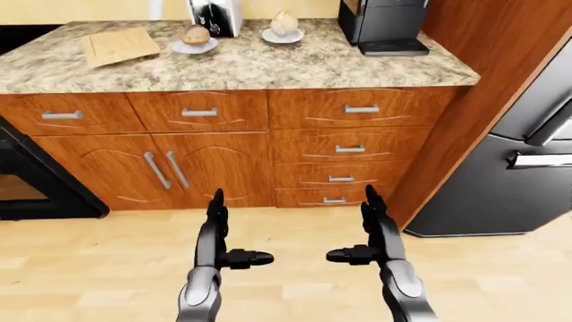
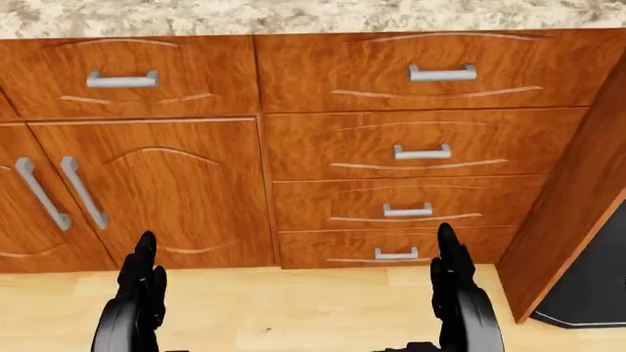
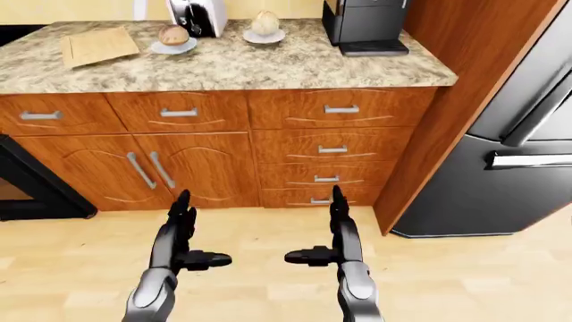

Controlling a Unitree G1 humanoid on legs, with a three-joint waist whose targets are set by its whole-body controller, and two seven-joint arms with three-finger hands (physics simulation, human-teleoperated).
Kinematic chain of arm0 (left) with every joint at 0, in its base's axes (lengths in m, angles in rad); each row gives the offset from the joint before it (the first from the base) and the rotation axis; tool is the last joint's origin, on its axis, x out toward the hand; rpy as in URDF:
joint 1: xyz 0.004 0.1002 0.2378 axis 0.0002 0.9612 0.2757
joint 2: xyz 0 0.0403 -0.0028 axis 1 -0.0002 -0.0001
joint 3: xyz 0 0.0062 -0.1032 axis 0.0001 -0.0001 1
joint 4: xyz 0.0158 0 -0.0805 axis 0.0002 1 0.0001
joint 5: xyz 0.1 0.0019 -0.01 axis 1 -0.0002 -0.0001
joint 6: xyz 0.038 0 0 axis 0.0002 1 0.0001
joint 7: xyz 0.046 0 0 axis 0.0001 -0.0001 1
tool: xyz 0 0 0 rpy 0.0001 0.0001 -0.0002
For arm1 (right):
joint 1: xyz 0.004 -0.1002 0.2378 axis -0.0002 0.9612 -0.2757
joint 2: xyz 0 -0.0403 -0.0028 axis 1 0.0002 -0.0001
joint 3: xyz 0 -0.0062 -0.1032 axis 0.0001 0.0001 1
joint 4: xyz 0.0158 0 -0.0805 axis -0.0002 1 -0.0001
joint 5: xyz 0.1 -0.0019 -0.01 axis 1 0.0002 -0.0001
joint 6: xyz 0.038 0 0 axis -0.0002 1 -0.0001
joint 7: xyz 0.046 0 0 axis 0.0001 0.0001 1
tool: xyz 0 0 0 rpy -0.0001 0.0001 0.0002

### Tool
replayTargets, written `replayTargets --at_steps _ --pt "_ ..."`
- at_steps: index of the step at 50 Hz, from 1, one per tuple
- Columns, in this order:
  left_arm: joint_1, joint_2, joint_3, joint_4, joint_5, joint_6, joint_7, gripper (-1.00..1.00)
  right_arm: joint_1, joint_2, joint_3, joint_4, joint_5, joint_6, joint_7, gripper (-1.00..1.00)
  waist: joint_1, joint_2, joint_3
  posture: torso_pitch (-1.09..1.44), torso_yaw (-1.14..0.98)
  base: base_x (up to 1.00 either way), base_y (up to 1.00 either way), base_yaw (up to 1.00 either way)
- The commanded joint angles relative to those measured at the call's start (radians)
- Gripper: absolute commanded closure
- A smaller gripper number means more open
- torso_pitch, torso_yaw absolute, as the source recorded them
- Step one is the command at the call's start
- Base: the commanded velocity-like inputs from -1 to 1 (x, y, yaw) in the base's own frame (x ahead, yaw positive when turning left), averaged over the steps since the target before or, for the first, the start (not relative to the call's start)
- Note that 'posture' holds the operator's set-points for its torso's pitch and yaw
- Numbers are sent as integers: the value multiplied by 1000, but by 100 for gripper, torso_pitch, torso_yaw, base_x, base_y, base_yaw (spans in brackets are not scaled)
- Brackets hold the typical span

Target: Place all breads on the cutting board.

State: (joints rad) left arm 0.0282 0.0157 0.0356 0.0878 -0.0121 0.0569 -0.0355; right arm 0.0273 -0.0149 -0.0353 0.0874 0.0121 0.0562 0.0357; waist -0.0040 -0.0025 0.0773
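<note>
No bread is held at this moment, so the approach step is judged to be in hand: the robot stands on the wooden floor (image 1: 89, 268), apart from the granite counter (image 1: 295, 67), and nothing has been picked up yet.

In the left-eye view, the cutting board (image 1: 118, 45) is seen in the upper left of the frame, lying flat on the counter. 2 breads are found to its right, each on its own small plate: a darker round bread (image 1: 196, 33) just beside the toaster (image 1: 214, 15), and a paler bread (image 1: 284, 23) near the top centre. Both are well apart from the board, and neither is placed on it. A black coffee machine (image 1: 383, 23) is seen further right, and a dark fridge (image 1: 509, 174) fills the right edge.

The left hand (image 1: 216, 231) and the right hand (image 1: 373, 228) are held in the lower part of the frame, over the floor and before the cabinet drawers (image 1: 349, 144). Both are released: the fingers are stretched upward, the thumbs point toward each other, and nothing is grasped.

For the next move, it is judged that the counter must be approached more closely and a hand must be raised to counter height. The darker bread, being nearer to the board, seems the easier first choice.
</note>
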Motion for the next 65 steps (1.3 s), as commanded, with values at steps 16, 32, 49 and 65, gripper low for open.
replayTargets --at_steps 16,32,49,65 --pt "-21 13 14 -321 13 99 -11 -100 -38 3 12 -232 40 79 7 -100 21 5 -70 0 0 0 0 14" --pt "-56 20 21 -454 27 235 -34 -100 -71 -3 5 -334 21 185 -18 -100 10 -76 -56 0 0 0 6 93" --pt "-175 50 46 -656 38 490 -46 -100 -187 -40 -49 -581 45 457 -34 -100 6 37 -66 0 0 3 1 0" --pt "-278 72 52 -740 50 628 -57 -100 -307 -81 -99 -667 101 586 -98 -100 0 2 -24 0 0 34 0 0"
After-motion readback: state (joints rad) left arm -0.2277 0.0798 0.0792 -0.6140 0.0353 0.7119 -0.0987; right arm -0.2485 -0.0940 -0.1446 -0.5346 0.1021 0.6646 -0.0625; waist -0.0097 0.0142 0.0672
